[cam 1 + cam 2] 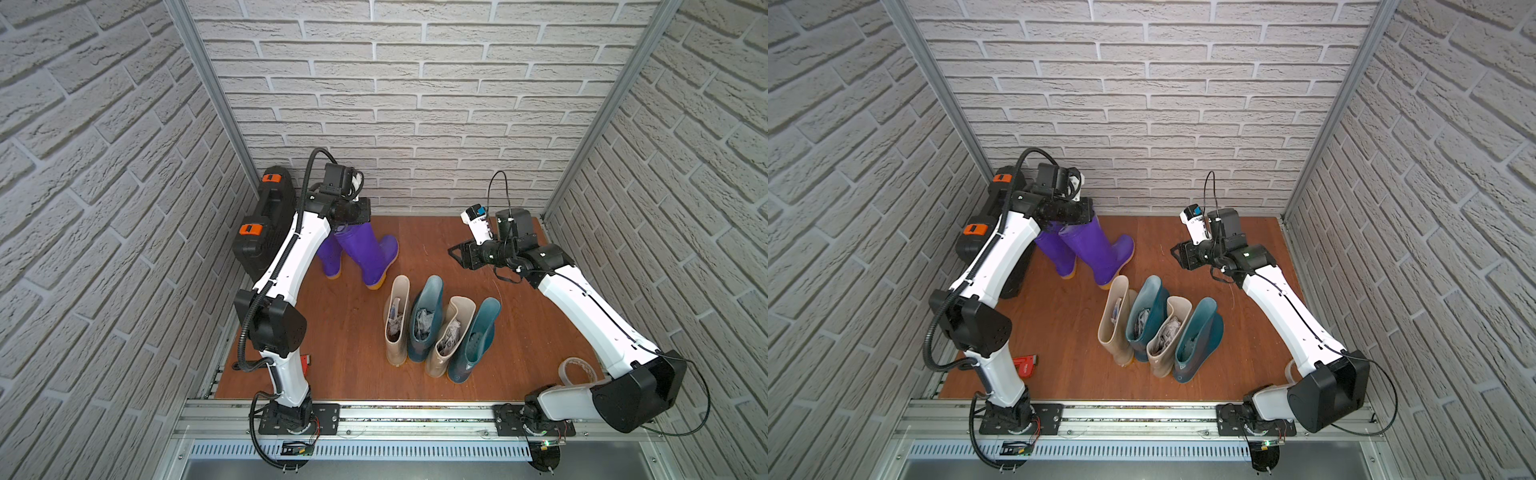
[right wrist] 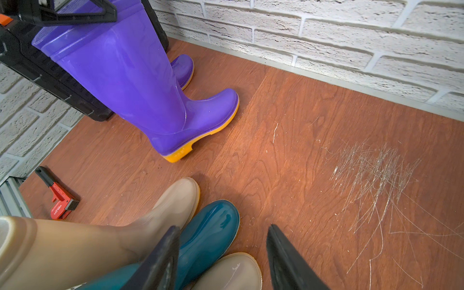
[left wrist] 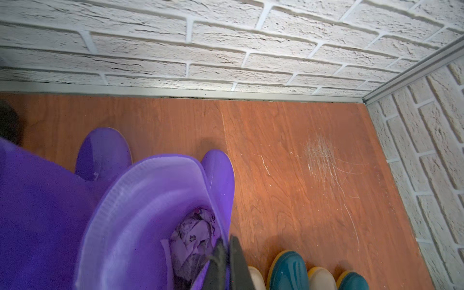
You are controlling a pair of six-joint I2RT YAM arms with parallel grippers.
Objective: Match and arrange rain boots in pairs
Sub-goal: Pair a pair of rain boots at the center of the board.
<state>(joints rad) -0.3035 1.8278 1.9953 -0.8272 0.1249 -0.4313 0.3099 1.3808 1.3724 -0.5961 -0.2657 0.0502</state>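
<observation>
Now L fingers (image 3: 238, 266) pinch purple boot (image 3: 140, 200) rim, one inside shaft.

White arm links (image 1: 303, 245), black joint housings (image 1: 282, 324), ribbed black conduit (image 1: 244, 332), thin black wires (image 1: 488, 193), black base plates (image 1: 328, 417)

free: floor (image 1: 436, 245) beside purple boots (image 1: 365, 257) | blocked: boot row (image 1: 430, 328), black case (image 1: 266, 224)

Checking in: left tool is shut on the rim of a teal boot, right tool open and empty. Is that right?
Not quite. The left tool is shut on the rim of a purple boot, not a teal one; the left wrist view shows it. The right tool is open and empty.
</observation>
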